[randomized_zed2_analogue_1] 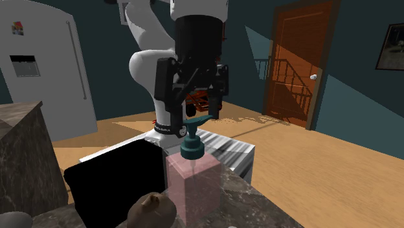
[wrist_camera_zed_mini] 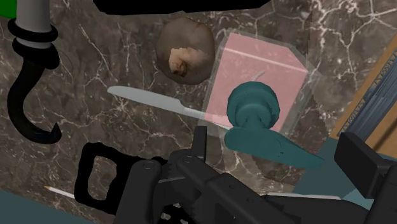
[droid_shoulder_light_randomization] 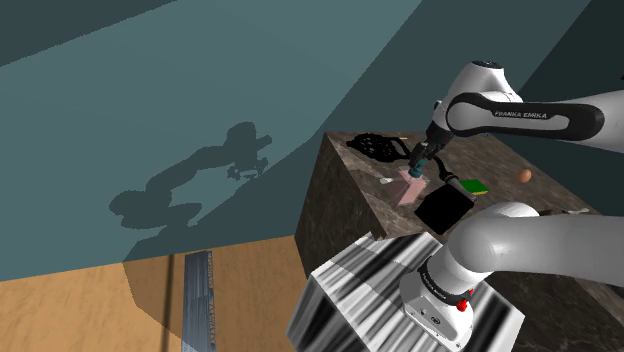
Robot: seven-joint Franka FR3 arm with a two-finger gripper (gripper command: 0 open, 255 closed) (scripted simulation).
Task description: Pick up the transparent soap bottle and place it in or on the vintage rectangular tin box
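On the dark marble counter [droid_shoulder_light_randomization: 372, 212], near the stand's side, you have the clear square soap bottle [randomized_zed2_analogue_1: 193, 189] standing upright: pink fill, teal pump. Black rectangular box [randomized_zed2_analogue_1: 116, 182] lies just beside it, on the second exterior view's left. Your gripper [randomized_zed2_analogue_1: 195, 118] hangs right over the pump, fingers well apart either side of the pump head, nothing clasped. Wrist view: brown lump [wrist_camera_zed_mini: 184, 49] near the bottle, a knife [wrist_camera_zed_mini: 149, 100] lying flat with one end at the bottle's base
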